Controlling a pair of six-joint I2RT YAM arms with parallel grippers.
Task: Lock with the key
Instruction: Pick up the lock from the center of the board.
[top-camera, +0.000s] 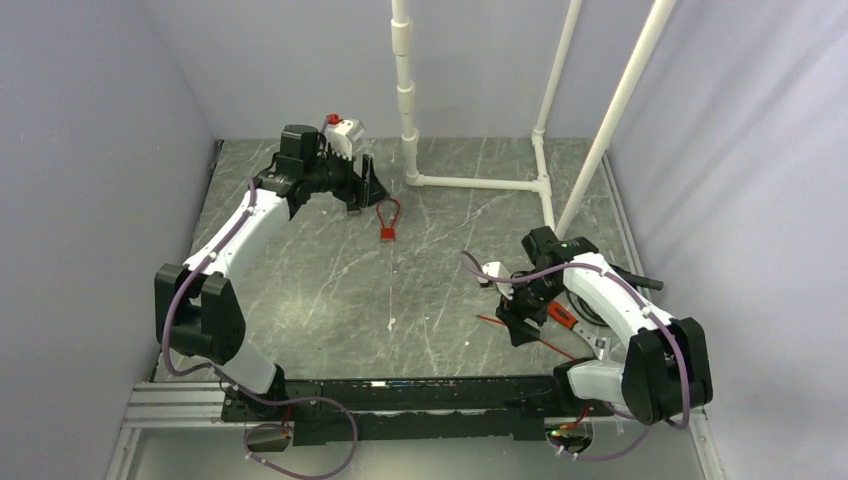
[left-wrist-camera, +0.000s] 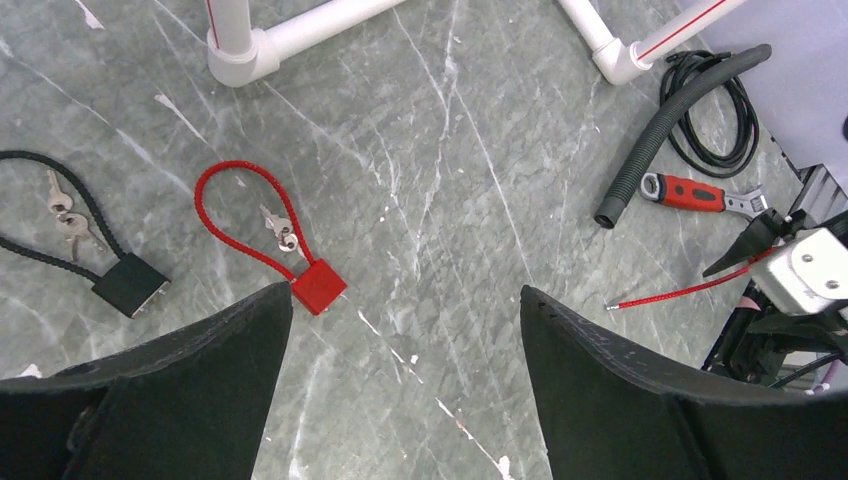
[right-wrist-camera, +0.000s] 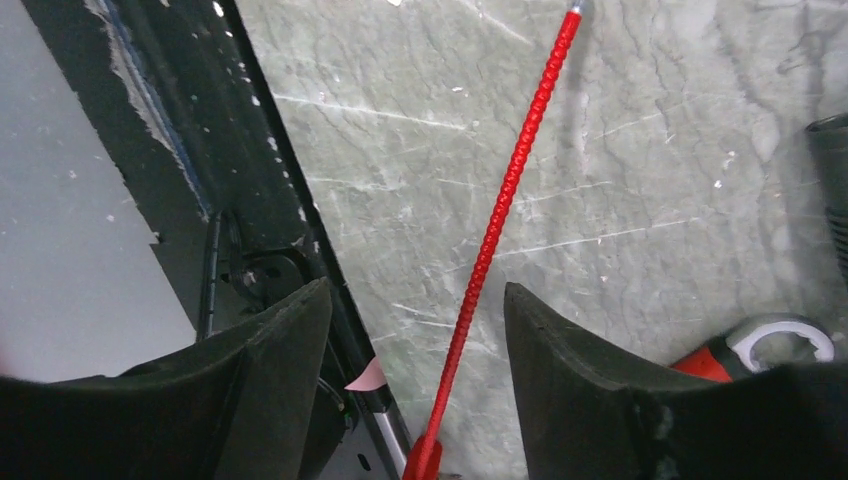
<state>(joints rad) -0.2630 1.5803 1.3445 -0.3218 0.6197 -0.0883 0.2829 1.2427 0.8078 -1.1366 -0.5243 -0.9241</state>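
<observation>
A red cable lock lies on the table, its red body (left-wrist-camera: 318, 287) by my left finger's tip, its loop closed, and small keys (left-wrist-camera: 281, 231) inside the loop. It also shows in the top view (top-camera: 387, 222). My left gripper (left-wrist-camera: 400, 300) is open and empty above the table, just beside the lock; in the top view it (top-camera: 362, 190) sits near the middle, toward the back. My right gripper (right-wrist-camera: 415, 295) is open, and a loose straight red cable (right-wrist-camera: 500, 200) runs between its jaws without being gripped. The right gripper (top-camera: 515, 325) is low at the near right.
A black cable lock (left-wrist-camera: 130, 285) with keys (left-wrist-camera: 65, 215) lies left of the red one. A red-handled wrench (left-wrist-camera: 695, 195) and a black hose (left-wrist-camera: 655, 135) lie at the right. A white pipe frame (top-camera: 480, 182) stands at the back. The black base rail (right-wrist-camera: 180, 120) is beside my right gripper.
</observation>
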